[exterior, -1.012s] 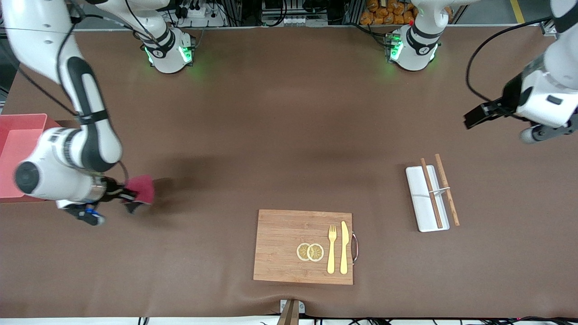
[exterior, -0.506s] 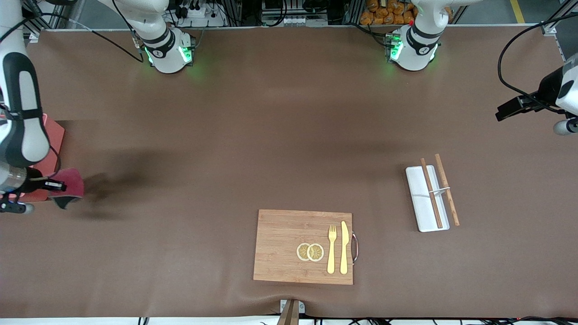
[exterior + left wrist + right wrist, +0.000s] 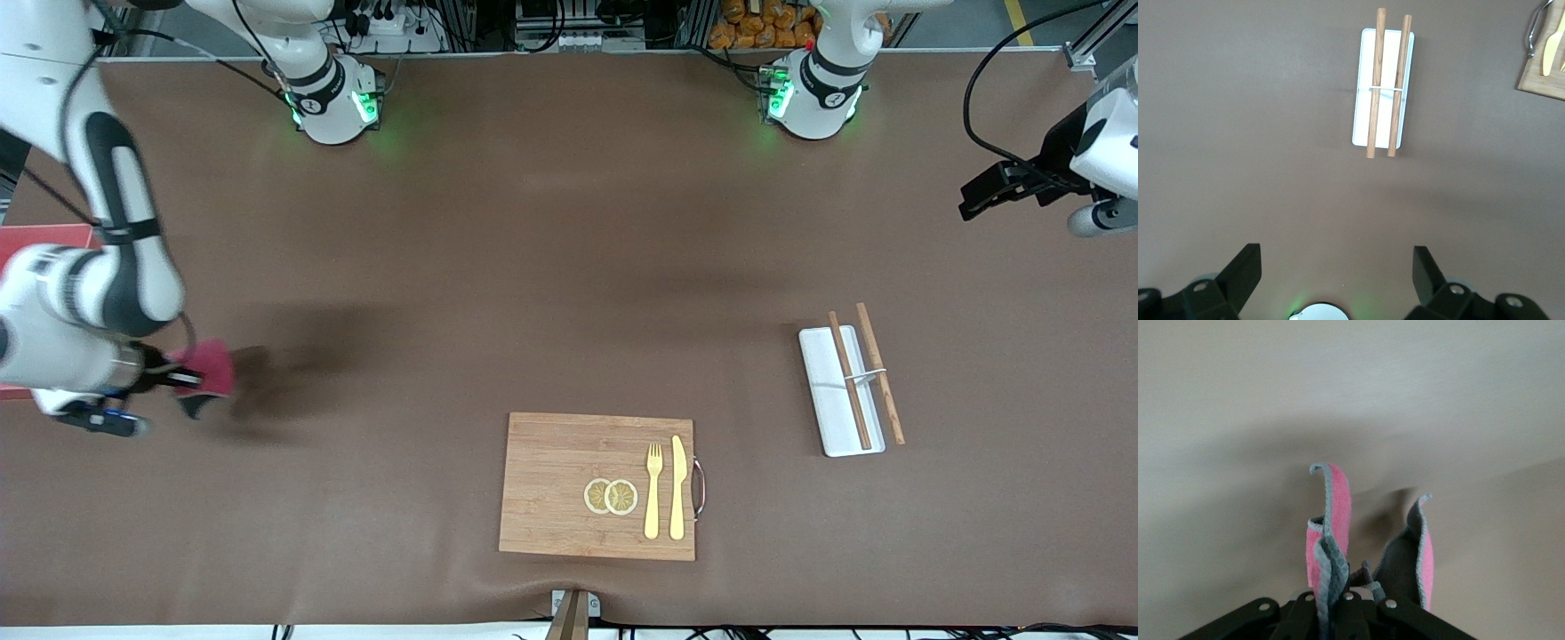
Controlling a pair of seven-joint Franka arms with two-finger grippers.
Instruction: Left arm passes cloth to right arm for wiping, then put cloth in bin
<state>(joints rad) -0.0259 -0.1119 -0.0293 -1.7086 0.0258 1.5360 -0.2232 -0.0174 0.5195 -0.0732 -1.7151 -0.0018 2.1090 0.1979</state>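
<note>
While the right hand stays out over the brown worktop at the right arm's end, it's clenched on the small crimson-red cloth w/ grey edge, which sticks out from the fingertips toward the worktop's middle, two flaps hanging loose and splayed apart in the right wrist view. Pink rectangular plastic bin sits just beside that arm, mostly hidden, contents can't tell; white rectangular tray carries two wooden sticks laid along its length, long axis running roughly near-to-far. Left hand waits released, jaws wide, over the left arm's end.
</note>
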